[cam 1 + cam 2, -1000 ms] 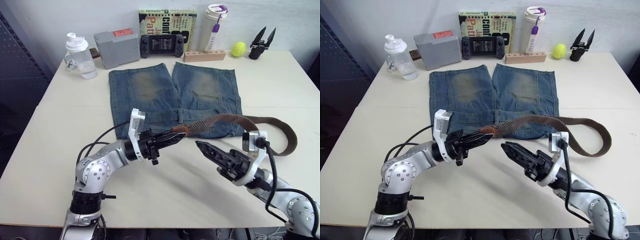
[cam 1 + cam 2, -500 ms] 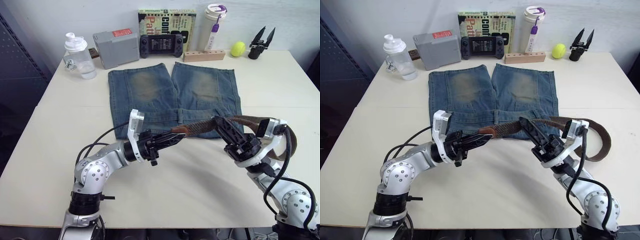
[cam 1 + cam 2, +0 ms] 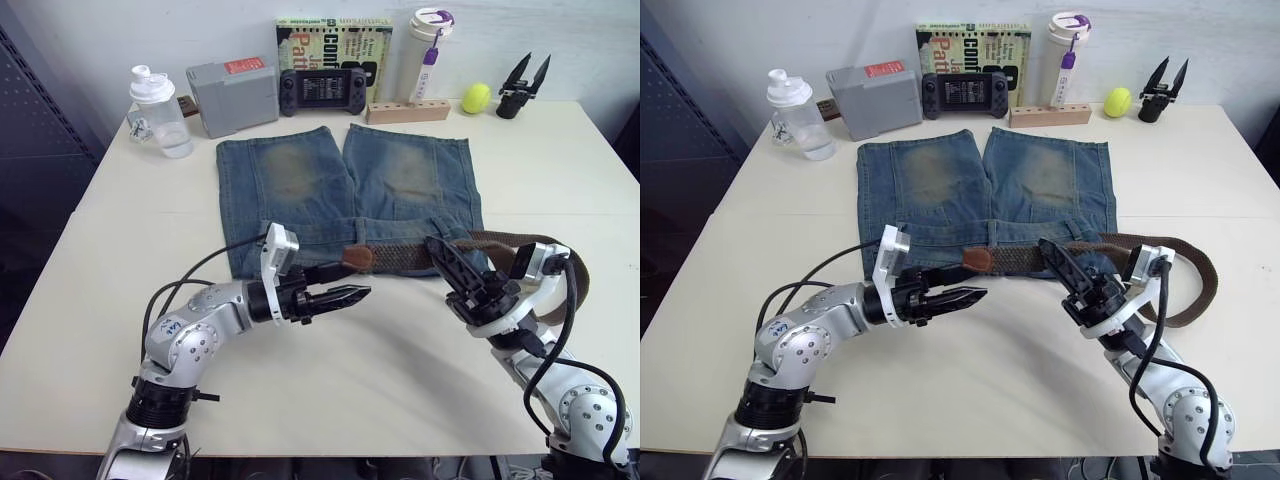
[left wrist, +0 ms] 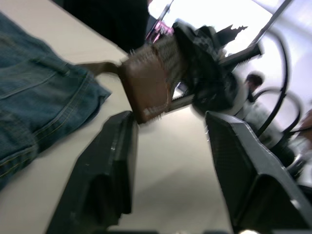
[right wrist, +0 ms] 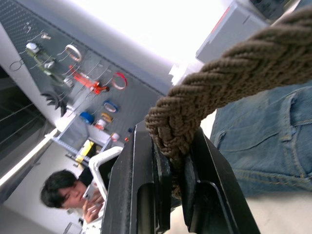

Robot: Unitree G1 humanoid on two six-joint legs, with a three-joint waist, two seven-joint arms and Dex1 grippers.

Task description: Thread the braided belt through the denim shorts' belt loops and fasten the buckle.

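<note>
The denim shorts lie flat on the table with the waistband nearest me. The braided belt lies along that waistband, then loops out right and back. Its leather tip hangs free just above my left gripper, which is open; the left wrist view has the tip above the spread fingers. My right gripper is shut on the braid right of the tip. One belt loop stands at mid-waistband. The buckle is hidden.
Along the table's far edge stand a clear bottle, a grey box, a game controller, a book, a white tumbler, a wooden block, a tennis ball and a spare black gripper. A person sits off to the side.
My right gripper swung up to the belt and shut on the braid. My left gripper opened, let go of the leather tip and dropped just below it.
</note>
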